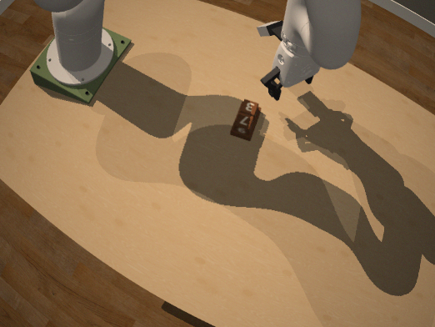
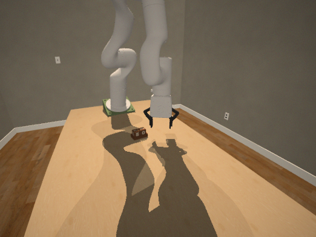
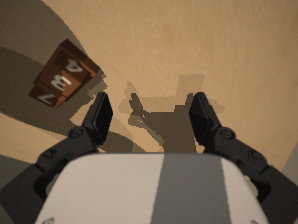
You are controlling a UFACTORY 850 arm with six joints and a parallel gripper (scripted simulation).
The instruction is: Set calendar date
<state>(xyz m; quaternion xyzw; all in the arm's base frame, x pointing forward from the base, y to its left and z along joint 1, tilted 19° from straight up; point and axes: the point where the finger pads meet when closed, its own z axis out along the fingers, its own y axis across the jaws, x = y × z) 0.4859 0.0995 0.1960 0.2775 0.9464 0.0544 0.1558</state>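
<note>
The calendar [image 1: 246,120] is a small brown wooden tray with two cubes side by side in it, and it stands flat on the table near the middle. The cubes' top faces show a 3 [image 1: 250,107] and a 7 [image 1: 244,122]. In the wrist view the calendar [image 3: 62,80] lies at the upper left, and a 4 shows on one cube's side. In the exterior view it [image 2: 139,133] is too small to read. My gripper [image 1: 289,83] [image 2: 160,124] [image 3: 150,102] is open and empty. It hovers above bare table just to the right of the calendar, not touching it.
The arm's green base plate [image 1: 81,62] stands at the table's far left corner. The table's curved edge runs along the front, with wooden floor beyond it. Large arm shadows fall across the table.
</note>
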